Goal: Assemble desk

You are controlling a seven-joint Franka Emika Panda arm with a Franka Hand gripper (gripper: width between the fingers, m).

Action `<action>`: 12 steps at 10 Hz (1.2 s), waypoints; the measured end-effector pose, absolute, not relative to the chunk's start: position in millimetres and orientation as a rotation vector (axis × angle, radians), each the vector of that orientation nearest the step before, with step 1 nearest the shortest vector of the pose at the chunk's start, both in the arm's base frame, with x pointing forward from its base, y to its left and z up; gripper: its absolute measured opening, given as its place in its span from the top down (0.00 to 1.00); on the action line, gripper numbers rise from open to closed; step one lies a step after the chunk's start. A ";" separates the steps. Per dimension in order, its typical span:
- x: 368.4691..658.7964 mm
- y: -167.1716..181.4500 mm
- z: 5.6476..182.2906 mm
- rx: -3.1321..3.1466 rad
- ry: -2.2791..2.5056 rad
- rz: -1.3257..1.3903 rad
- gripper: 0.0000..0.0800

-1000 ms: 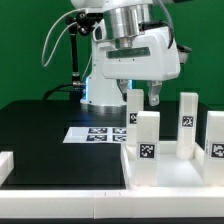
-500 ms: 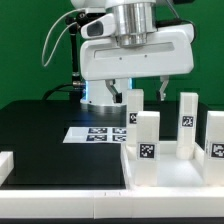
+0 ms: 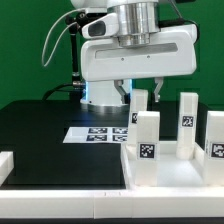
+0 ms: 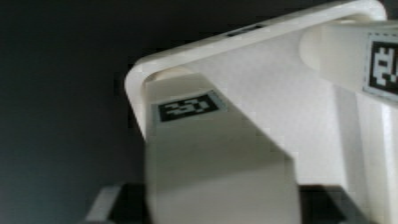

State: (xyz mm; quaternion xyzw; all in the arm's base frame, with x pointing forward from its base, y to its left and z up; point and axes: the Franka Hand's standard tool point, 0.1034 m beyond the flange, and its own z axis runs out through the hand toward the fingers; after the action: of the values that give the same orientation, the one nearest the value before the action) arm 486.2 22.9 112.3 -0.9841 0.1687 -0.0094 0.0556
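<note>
The desk's white rimmed panel (image 3: 170, 180) lies at the exterior view's right, with several tagged legs standing upright on it. My gripper (image 3: 140, 94) hangs over the rear leg (image 3: 138, 103), one finger on each side of its top. In the wrist view that leg (image 4: 214, 150) stands in the middle, and dark background shows only on its left. The jaws stand apart and one finger pushes on it and has tilted it. A front leg (image 3: 146, 142) and two more legs (image 3: 187, 124) stand nearby. The panel's rounded corner (image 4: 196, 55) shows behind the leg.
The marker board (image 3: 98, 133) lies flat on the black table to the exterior view's left of the panel. A white block (image 3: 5, 166) sits at the left edge. A green backdrop and the arm's base stand behind.
The hand has turned broadside over the rear leg. In the last half second its fingers have moved inward toward the leg's sides.
</note>
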 end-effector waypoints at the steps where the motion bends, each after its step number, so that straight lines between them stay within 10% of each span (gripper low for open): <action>1: 485.5 18.8 111.6 -2.965 0.634 -0.021 0.61; 7: 484.5 19.9 110.8 -2.273 1.962 0.090 0.62; 12: 482.8 20.1 109.1 -2.200 2.043 0.091 0.59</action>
State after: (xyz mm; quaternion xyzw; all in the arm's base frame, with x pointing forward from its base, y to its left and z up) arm 482.8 20.1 109.1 -0.7307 0.6785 0.0303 0.0689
